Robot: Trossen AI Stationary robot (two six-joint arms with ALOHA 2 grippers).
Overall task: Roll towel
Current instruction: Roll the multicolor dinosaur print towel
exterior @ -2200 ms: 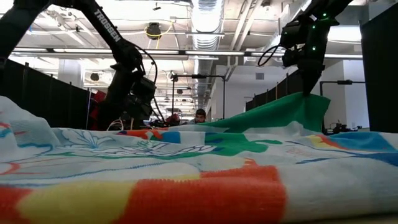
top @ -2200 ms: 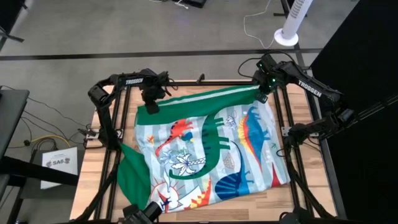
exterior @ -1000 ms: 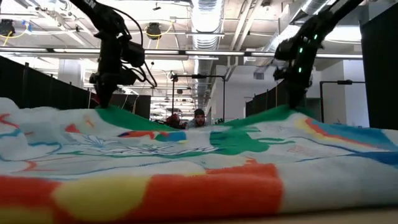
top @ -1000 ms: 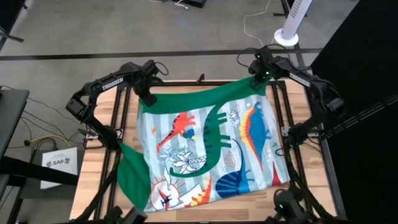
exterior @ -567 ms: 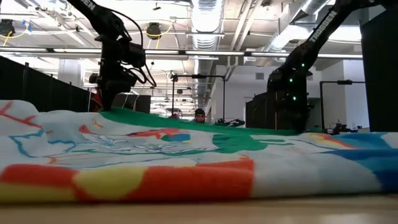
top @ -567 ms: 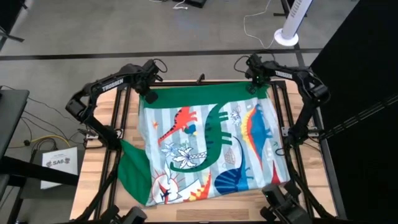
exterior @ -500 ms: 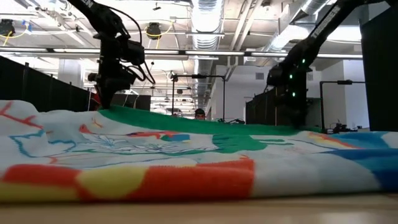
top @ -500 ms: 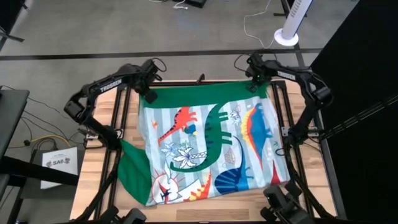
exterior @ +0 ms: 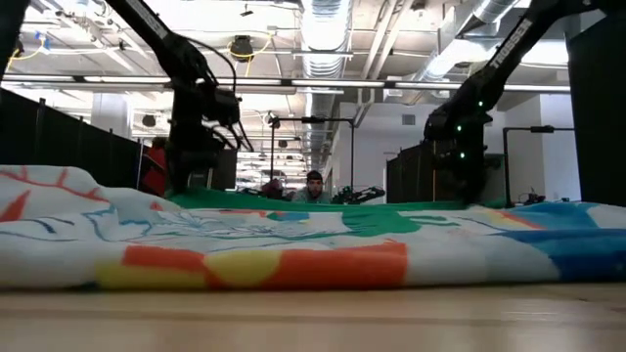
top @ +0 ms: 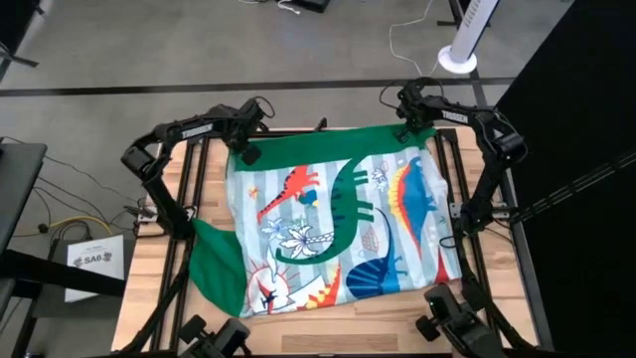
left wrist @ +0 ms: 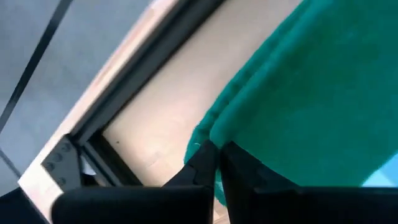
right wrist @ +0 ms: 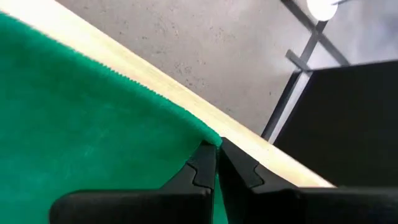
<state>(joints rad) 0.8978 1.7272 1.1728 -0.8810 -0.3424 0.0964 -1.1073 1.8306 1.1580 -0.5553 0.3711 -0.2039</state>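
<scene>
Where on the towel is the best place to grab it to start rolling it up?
Probably the two far corners of the towel, along its green border, coming from beyond that edge. It lies flat and wide, and that edge runs straight. The left hand and right hand are already pinched shut on those corners.

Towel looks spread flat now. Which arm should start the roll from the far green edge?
Neither has a clear edge. The left gripper is shut on the towel at its far left corner, and the right gripper is shut on the far right corner. Probably both should start the roll together.
</scene>
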